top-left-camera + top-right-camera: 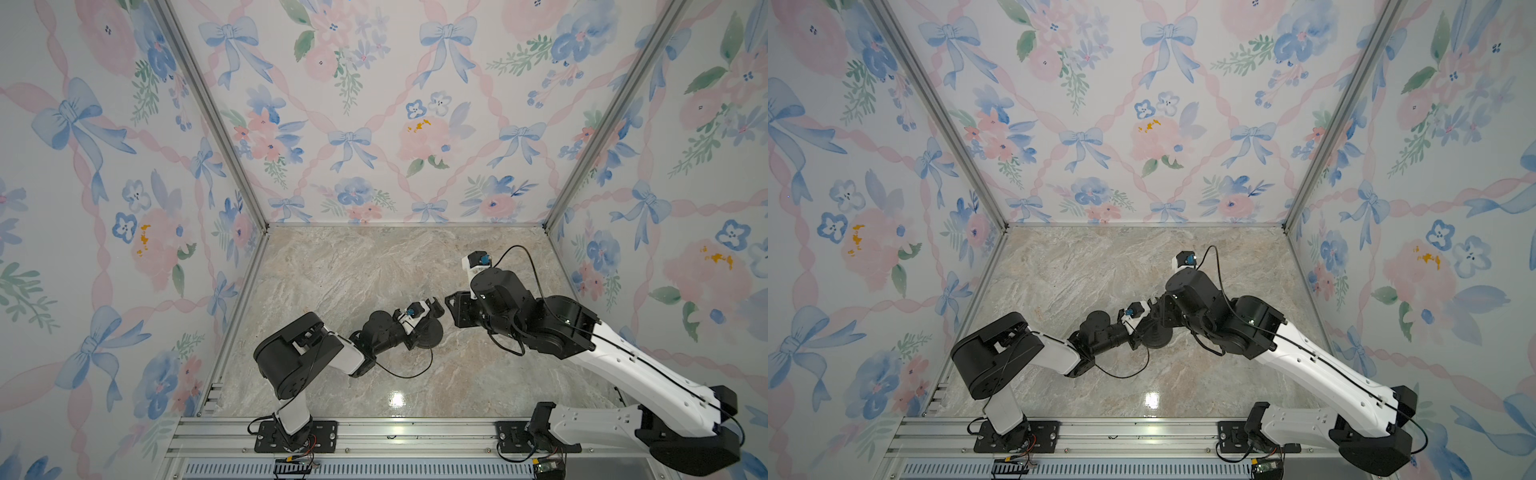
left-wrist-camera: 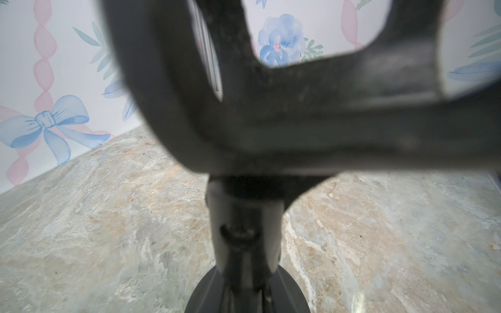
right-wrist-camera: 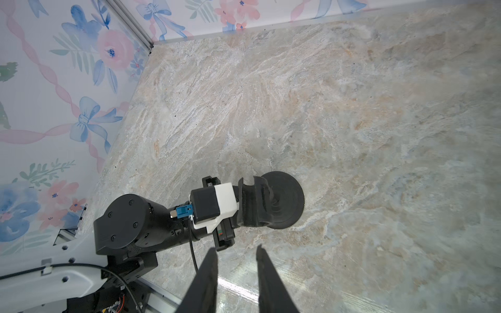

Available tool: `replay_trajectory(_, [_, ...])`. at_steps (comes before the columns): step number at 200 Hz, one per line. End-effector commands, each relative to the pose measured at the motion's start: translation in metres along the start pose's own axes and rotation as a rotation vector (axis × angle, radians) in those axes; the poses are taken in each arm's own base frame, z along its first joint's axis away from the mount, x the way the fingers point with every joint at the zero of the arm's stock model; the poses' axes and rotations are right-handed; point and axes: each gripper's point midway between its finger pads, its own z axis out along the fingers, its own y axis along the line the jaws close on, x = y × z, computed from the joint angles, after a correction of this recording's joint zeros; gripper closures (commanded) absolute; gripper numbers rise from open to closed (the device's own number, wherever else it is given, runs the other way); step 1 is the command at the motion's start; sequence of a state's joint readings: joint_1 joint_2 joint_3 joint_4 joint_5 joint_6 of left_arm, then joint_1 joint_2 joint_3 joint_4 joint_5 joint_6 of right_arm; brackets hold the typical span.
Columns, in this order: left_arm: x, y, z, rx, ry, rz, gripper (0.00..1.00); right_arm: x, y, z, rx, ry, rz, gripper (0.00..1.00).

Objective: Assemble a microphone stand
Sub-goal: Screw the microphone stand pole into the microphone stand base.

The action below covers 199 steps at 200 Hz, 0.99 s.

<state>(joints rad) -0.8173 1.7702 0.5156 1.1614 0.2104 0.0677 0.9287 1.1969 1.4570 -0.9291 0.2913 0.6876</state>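
The microphone stand's round black disc base (image 1: 432,336) (image 1: 1158,336) lies flat on the marble table. In the right wrist view the base (image 3: 291,195) has the rod's clip-like head (image 3: 252,203) over it. My left gripper (image 1: 417,330) reaches in level from the left and is shut on the rod below that head. In the left wrist view the blurred head (image 2: 271,130) fills the frame, with the rod (image 2: 244,216) running down to the base (image 2: 291,295). My right gripper (image 3: 237,248) hangs just right of the stand, open, with only bare table between its fingers.
Floral walls with aluminium corner posts (image 1: 216,124) close the marble table (image 1: 332,270) at back, left and right. An aluminium rail (image 1: 395,432) with both arm mounts runs along the front. The left arm's black cable (image 1: 409,372) loops low beside the base.
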Motion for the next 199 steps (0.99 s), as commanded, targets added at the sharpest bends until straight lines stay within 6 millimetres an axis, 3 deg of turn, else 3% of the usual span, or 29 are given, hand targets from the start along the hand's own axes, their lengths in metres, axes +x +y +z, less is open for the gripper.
replay_trajectory(1, [0.023, -0.007, -0.004, 0.031, 0.070, 0.007, 0.85, 0.021, -0.027, 0.017, 0.129, 0.211, -0.110, 0.74])
replay_trajectory(24, [0.024, -0.007, -0.006, 0.031, 0.073, 0.009, 0.85, 0.023, -0.018, 0.036, 0.117, 0.315, -0.192, 0.66])
replay_trajectory(60, [0.026, -0.005, -0.006, 0.023, 0.078, 0.008, 0.85, 0.023, -0.024, 0.066, 0.081, 0.442, -0.079, 0.67])
replay_trajectory(96, [0.025, -0.003, -0.005, 0.017, 0.075, 0.009, 0.85, 0.031, -0.007, 0.078, 0.018, 0.515, -0.024, 0.67])
replay_trajectory(143, [0.025, -0.003, -0.002, 0.018, 0.074, 0.004, 0.84, 0.029, -0.005, 0.080, 0.016, 0.521, -0.006, 0.67])
replay_trajectory(164, [0.025, -0.002, -0.002, 0.018, 0.076, 0.004, 0.84, 0.037, -0.007, 0.087, 0.033, 0.550, -0.009, 0.67])
replay_trajectory(181, [0.026, -0.002, -0.002, 0.016, 0.078, 0.003, 0.83, 0.049, -0.008, 0.103, 0.042, 0.596, -0.016, 0.67])
replay_trajectory(199, [0.025, -0.002, -0.002, 0.014, 0.076, -0.002, 0.81, 0.048, -0.010, 0.112, 0.057, 0.563, 0.025, 0.78])
